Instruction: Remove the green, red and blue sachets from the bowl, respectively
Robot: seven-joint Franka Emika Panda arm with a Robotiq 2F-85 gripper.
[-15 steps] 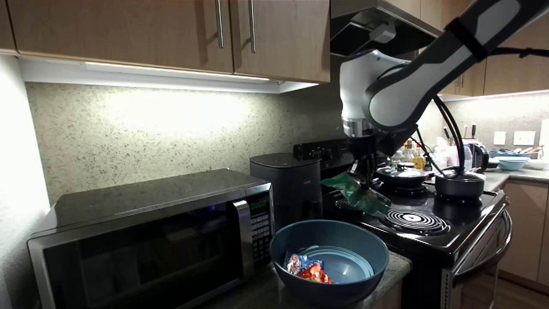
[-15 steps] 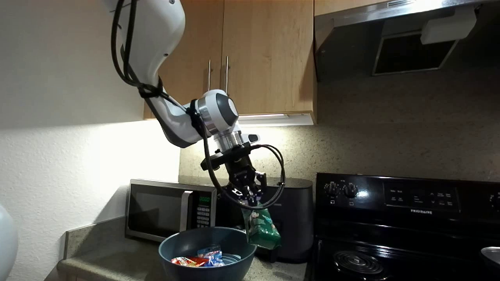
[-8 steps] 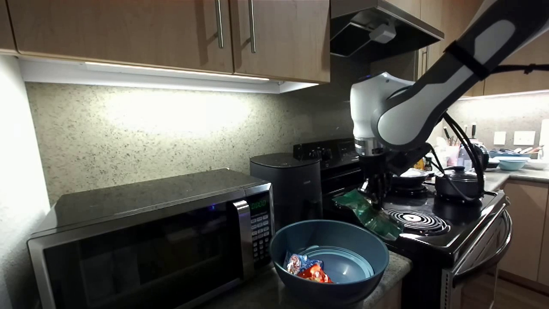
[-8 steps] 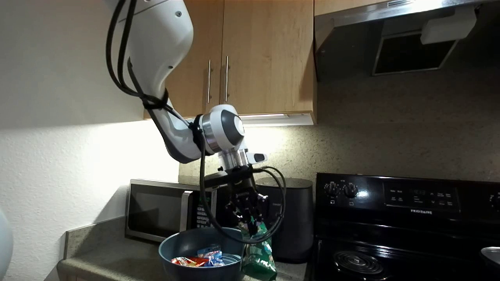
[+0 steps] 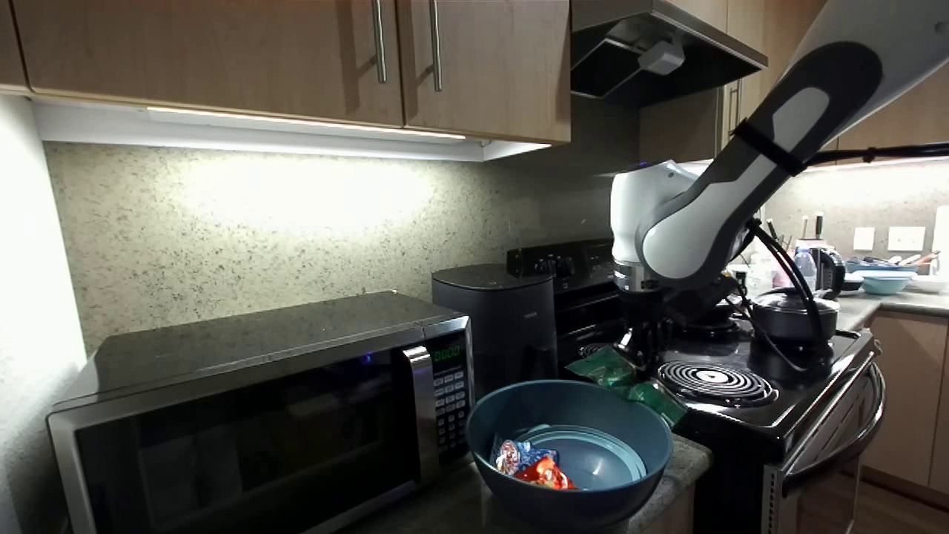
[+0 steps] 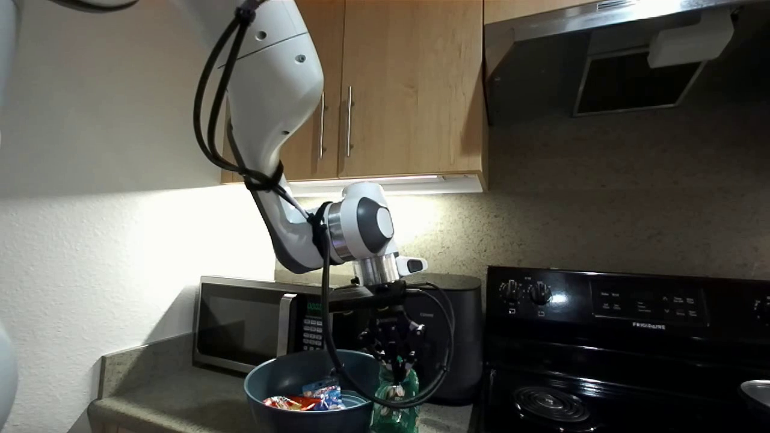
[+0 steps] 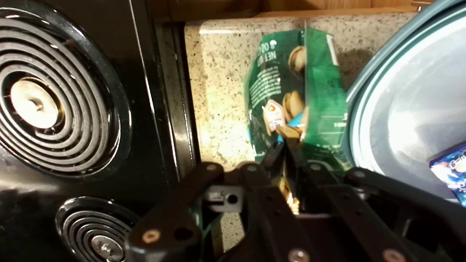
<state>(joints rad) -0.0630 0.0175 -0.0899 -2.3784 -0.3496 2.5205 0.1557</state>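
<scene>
The green sachet (image 7: 326, 91) is pinched in my gripper (image 7: 283, 145), whose fingers are closed on it. In both exterior views the gripper (image 5: 639, 363) holds the green sachet (image 6: 394, 415) low beside the bowl (image 5: 593, 400), on its stove side. In the wrist view the sachet lies over the speckled counter against the bowl's outer edge. I cannot tell whether it touches the counter. The red sachet (image 5: 546, 472) and the blue sachet (image 5: 535, 454) lie together inside the bowl. Part of the blue sachet (image 7: 453, 173) shows in the wrist view.
The black stove (image 7: 156, 109) with coil burners borders the counter strip (image 7: 218, 91). A microwave (image 5: 259, 415) and a dark bin-shaped appliance (image 5: 493, 319) stand behind the bowl. Pots (image 5: 793, 315) stand on the stove. Cabinets (image 6: 415, 90) hang above.
My gripper has come down with the green sachet, bringing it low beside the bowl. The sachet now looks more bent. The bowl and the red and blue sachets have not moved.
</scene>
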